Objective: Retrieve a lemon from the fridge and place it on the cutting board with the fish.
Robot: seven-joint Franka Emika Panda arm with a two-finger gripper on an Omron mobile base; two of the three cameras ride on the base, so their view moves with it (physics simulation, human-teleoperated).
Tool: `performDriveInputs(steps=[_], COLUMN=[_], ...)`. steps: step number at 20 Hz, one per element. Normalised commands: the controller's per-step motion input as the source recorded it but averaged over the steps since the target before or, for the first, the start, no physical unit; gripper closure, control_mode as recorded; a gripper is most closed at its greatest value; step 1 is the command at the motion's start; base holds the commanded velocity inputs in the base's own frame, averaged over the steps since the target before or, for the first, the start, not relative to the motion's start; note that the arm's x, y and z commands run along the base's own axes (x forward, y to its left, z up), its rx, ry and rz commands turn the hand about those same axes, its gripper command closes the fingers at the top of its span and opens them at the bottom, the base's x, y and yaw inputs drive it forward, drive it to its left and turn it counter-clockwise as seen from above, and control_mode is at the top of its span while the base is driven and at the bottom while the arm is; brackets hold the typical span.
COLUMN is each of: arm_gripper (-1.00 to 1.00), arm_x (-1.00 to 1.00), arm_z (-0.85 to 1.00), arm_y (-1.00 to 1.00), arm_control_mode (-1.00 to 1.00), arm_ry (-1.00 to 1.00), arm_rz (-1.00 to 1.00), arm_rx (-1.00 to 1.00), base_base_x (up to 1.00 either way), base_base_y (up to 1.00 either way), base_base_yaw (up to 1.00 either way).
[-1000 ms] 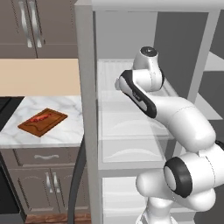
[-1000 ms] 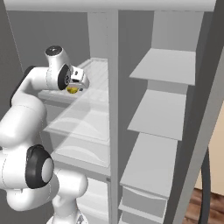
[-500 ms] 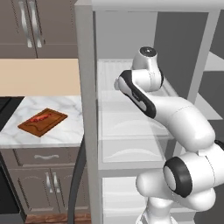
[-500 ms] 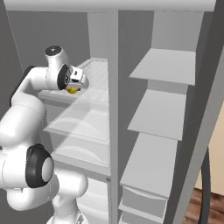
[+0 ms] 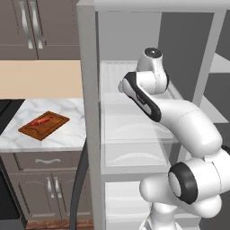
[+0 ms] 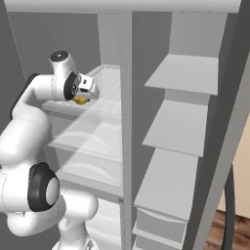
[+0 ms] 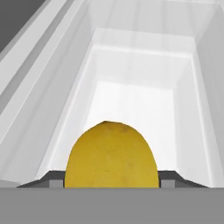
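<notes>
The yellow lemon [image 7: 111,155] sits low in the hand view, pressed between my two dark fingertips [image 7: 54,179]. My gripper [image 7: 111,180] is shut on the lemon inside the open grey fridge [image 5: 87,90], over a white upper shelf. From the right base view the gripper [image 6: 84,97] shows at the end of the bent arm, with the lemon [image 6: 80,101] as a yellow spot under it. On the marble counter to the left lies the reddish-brown cutting board [image 5: 53,127], and the red fish [image 5: 40,121] rests on it.
White shelf walls [image 7: 61,113] rise close on both sides of the hand. The fridge's middle post [image 6: 127,97] stands just right of the gripper, with the right compartment's shelves [image 6: 180,122] beyond. Brown-grey cabinets [image 5: 31,27] hang above the counter [image 5: 72,134].
The jaws have come together onto the lemon. The arm has hardly moved.
</notes>
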Motion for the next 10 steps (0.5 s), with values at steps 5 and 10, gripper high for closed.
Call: performDriveInputs(steps=[5,10], arm_gripper=[1.00,1.00], arm_x=[-0.81,-0.99], arm_z=[0.09,0.16], arm_y=[-0.47,-0.47], arm_control_mode=[-1.00,-1.00], arm_ry=[-0.01,0.00], arm_rz=[-0.05,-0.06], arm_rx=[0.00,0.00], base_base_x=[0.00,0.00], base_base_y=[0.00,0.00], base_base_yaw=[0.00,0.00])
